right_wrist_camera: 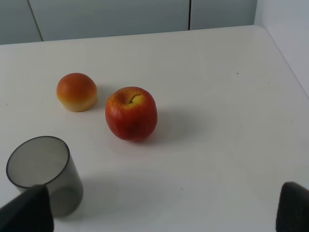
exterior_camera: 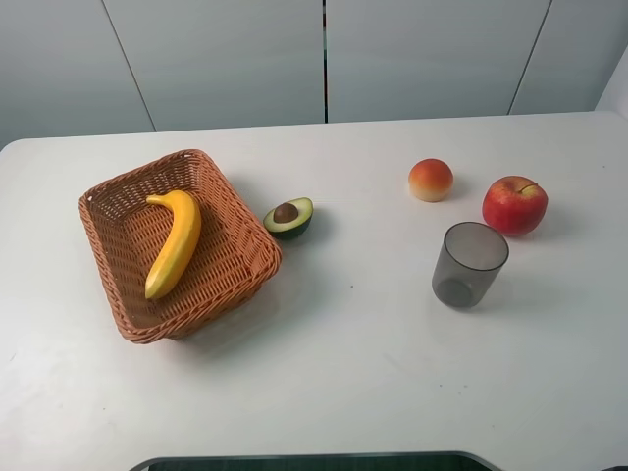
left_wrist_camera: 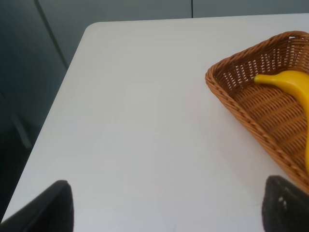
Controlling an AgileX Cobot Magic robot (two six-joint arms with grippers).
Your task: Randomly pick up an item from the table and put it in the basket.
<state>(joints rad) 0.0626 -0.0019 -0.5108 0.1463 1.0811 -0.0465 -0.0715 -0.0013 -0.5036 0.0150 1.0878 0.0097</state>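
Observation:
The yellow banana lies lengthwise inside the orange-brown wicker basket on the left of the white table. The left wrist view shows the basket's corner and the banana's tip. My left gripper is open and empty, its dark fingertips wide apart above bare table beside the basket. My right gripper is open and empty, fingertips high above the table. Neither arm shows in the exterior high view.
A halved avocado lies just right of the basket. An orange-yellow bun-like fruit, a red apple and a grey translucent cup stand at the right. The table's left edge shows in the left wrist view.

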